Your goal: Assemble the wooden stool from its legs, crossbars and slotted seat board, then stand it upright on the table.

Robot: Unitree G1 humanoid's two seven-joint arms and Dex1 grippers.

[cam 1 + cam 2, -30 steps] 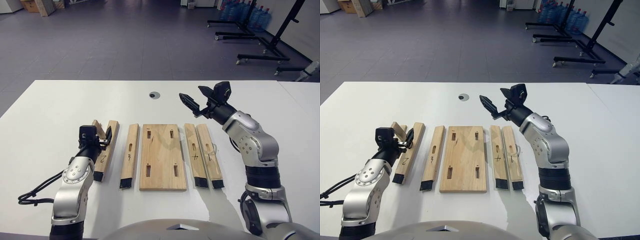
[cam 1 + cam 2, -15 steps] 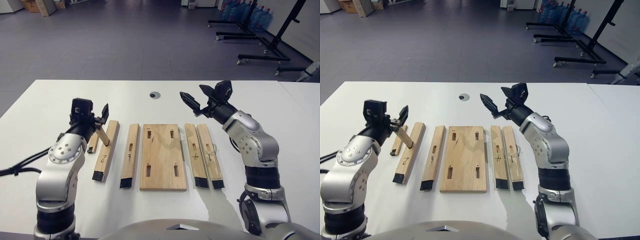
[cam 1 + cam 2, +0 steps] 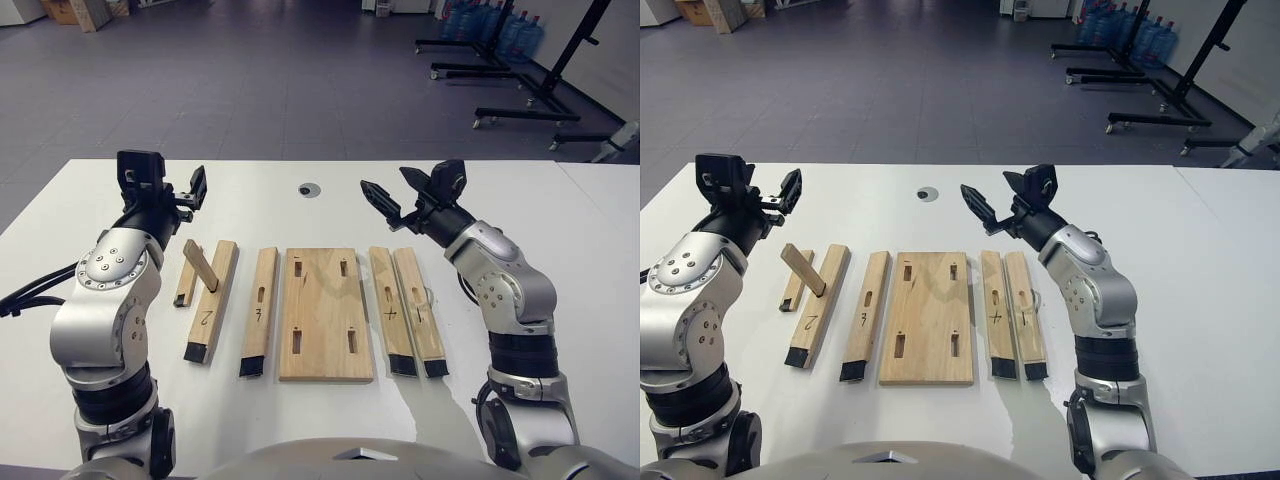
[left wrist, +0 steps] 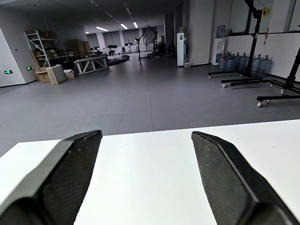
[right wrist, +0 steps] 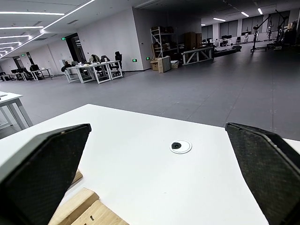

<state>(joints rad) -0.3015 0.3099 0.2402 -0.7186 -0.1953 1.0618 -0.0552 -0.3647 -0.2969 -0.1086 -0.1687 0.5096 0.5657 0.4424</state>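
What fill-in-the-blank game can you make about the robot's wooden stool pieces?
The seat board has ___ slots. It lies flat with ___ long legs on each side. The tilted crossbar touches the leg farthest to the robot's ___. The left gripper and right gripper are both ___ and hold nothing.
Missing words: four; two; left; open.

White table (image 3: 250, 200) carries seat board (image 3: 325, 315), legs (image 3: 260, 310) and crossbars (image 3: 185, 288).
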